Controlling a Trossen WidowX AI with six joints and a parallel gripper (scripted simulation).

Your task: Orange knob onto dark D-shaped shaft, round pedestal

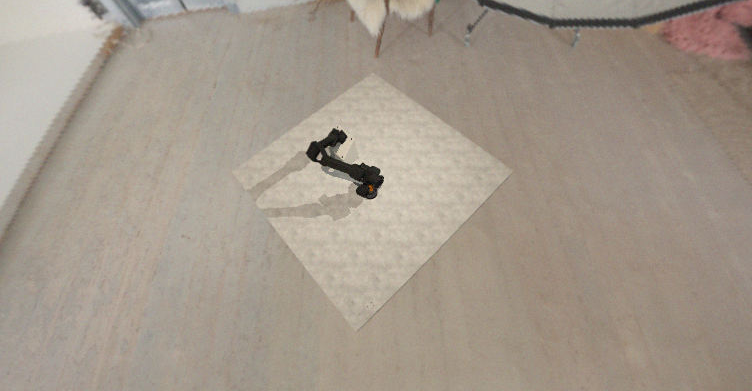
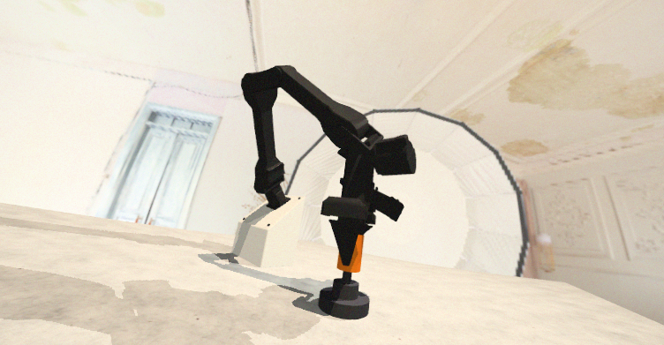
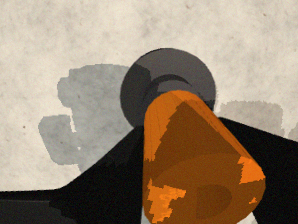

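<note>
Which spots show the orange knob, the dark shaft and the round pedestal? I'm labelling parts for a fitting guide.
Orange knob [image 2: 355,264] [image 3: 172,172]: exterior and wrist views, on its side wall.
Dark shaft [image 2: 346,276]: exterior view, its exposed stretch.
Round pedestal [image 2: 346,307] [image 3: 175,61]: exterior and wrist views, on its wide base.
</note>
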